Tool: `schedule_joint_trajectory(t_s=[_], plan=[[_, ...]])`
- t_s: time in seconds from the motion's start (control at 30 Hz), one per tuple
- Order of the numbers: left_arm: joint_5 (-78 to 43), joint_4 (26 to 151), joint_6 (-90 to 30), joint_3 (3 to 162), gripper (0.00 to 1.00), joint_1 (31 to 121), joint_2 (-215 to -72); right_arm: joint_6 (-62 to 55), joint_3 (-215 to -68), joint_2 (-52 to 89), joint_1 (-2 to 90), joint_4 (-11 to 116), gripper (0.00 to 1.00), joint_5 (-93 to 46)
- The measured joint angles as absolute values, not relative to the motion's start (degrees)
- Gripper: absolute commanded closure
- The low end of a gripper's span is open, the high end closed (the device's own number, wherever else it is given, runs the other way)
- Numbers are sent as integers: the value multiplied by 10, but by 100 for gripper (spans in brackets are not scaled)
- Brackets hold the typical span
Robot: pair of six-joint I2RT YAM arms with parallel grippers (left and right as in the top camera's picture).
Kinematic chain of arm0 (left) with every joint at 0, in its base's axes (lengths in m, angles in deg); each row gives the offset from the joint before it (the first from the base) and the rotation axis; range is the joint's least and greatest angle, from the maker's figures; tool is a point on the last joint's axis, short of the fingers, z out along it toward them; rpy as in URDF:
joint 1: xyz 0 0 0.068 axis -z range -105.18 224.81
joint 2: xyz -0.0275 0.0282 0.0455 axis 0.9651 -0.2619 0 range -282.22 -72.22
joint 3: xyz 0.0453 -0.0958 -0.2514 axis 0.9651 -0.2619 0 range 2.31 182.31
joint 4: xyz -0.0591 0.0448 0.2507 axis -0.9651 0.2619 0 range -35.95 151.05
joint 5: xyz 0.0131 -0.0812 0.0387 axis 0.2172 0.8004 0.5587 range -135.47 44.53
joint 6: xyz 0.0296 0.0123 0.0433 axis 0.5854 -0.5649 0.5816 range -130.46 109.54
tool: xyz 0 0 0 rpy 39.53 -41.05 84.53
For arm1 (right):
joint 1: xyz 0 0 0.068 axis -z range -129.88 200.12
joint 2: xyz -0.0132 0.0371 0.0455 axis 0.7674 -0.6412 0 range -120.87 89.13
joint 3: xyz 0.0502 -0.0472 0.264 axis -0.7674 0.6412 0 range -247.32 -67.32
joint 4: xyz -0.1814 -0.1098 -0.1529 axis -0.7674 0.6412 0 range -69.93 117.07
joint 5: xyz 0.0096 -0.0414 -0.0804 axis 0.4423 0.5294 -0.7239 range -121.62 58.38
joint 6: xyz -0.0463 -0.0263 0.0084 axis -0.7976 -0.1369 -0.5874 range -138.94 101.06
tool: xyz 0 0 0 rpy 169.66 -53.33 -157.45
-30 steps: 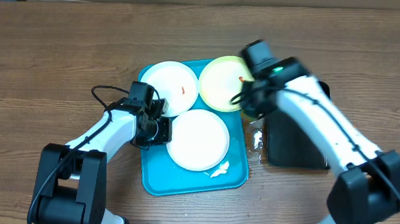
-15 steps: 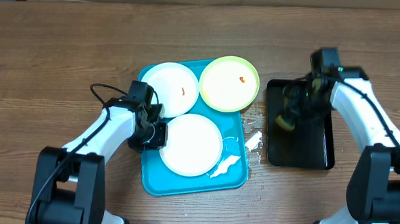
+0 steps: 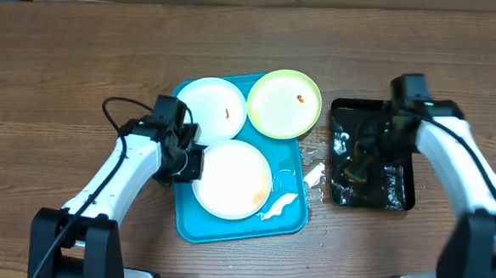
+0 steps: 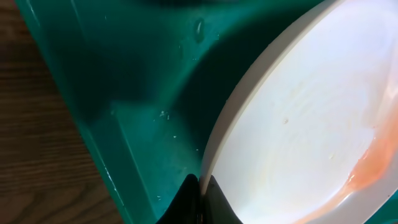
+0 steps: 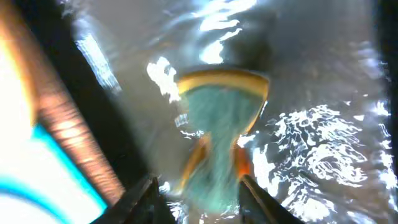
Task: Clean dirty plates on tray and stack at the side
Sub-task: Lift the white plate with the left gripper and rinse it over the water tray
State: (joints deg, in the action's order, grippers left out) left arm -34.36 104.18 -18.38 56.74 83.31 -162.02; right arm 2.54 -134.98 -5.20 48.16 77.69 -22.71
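Near white plate on tray, rim clamped by left pincer; right pincer parted astride sponge, black tray.

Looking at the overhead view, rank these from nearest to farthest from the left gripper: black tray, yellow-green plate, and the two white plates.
1. Front white plate, touching the left gripper.
2. Back white plate, back left of the blue tray.
3. Yellow-green plate, back right.
4. Black tray, far right.

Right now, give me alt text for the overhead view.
The left gripper pinches the rim of the near white plate on a turquoise tray, beside a far white plate and a yellow-green plate, all smeared red-orange. The right gripper hangs over a wet black tray.
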Motion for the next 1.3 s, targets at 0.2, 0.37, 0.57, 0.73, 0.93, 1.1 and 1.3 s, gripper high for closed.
schedule_joint_trajectory(t_s=[0.2,0.37,0.57,0.73,0.93,1.1,1.3], plan=[[-320,1061,-175,635,96,846,-1616,9,-1406,72,540,832,34,-179],[-334,1063,-183,722,96,911,-1616,7,-1412,110,612,890,34,-160],[-386,1000,-226,821,96,1022,-1616,1,-1412,108,674,917,35,-155],[-421,907,-266,860,96,1092,-1631,-10,-1412,108,693,933,36,-153],[-490,769,-283,871,96,1166,-1731,-19,-1412,108,693,947,38,-153],[-597,692,-248,870,96,1218,-1798,-22,-1412,108,693,955,38,-153],[-720,628,-167,870,96,1261,-1804,-23,-1412,108,693,956,38,-153]])
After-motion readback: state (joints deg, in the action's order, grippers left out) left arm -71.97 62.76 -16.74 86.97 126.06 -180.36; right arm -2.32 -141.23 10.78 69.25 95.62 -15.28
